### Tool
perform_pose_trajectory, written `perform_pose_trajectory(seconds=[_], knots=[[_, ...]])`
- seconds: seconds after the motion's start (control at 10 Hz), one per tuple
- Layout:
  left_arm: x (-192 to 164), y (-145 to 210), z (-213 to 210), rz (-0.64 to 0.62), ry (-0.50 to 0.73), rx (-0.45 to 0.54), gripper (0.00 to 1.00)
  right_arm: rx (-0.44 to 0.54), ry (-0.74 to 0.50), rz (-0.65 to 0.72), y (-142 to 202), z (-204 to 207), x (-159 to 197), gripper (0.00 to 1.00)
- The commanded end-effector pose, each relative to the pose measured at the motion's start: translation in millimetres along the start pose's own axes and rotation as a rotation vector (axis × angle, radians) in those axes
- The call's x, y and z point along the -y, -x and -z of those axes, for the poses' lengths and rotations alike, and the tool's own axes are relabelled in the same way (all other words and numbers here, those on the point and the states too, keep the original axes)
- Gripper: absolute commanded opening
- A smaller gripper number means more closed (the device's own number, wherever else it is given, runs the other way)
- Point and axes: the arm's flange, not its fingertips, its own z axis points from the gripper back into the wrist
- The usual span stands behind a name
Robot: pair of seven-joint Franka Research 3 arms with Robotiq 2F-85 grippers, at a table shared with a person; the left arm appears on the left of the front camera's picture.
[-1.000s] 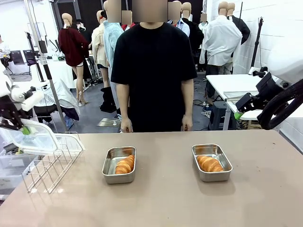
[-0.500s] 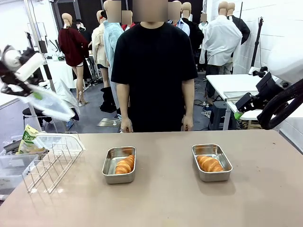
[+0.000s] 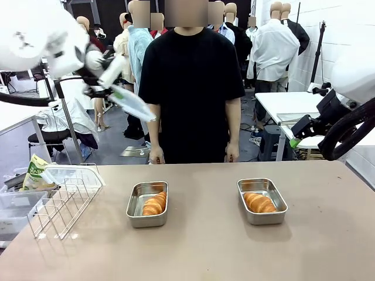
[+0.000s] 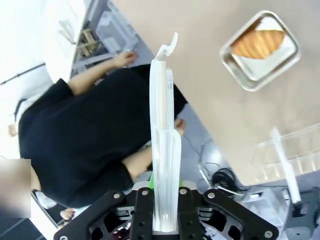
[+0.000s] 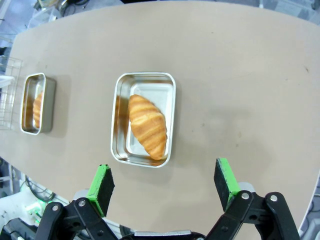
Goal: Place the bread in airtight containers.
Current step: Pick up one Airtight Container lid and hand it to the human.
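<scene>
Left pincer (image 3: 107, 89) pinched lid (image 3: 133, 104) aloft; left container (image 3: 136, 205) with croissant (image 3: 154, 204) lay at 5 o'clock below, nearest this arm. Right pincer (image 5: 165, 187) spread.

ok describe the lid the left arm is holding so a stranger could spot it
Look across the table to the person in the black shirt; beside that person's arm, on the robot's left, the left claw is high in the air. The thin, translucent white lid it grips slants down from it. Unlike the open steel containers holding croissants, it is off the table.
</scene>
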Motion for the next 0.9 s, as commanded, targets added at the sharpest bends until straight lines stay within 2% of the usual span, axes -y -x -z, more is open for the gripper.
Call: perform_pose_trajectory(seconds=[0.0, 0.3, 0.5, 0.8], knots=[[-30.5, -8.8, 13.5, 0.09, -0.017, 0.046, 0.0, 0.001, -0.002, 0.001, -0.1, 1.1, 0.0, 1.0], [-55.3, -31.5, 55.3, 0.198, -0.099, 0.086, 0.0, 0.001, -0.002, 0.001, -0.1, 1.1, 0.0, 1.0], [-57.4, -35.4, 76.4, 0.202, -0.084, 0.123, 0.0, 0.001, -0.002, 0.001, -0.1, 1.1, 0.0, 1.0], [-52.1, -35.4, 80.8, 0.185, -0.155, 0.182, 0.0, 0.001, -0.002, 0.001, -0.1, 1.1, 0.0, 1.0]])
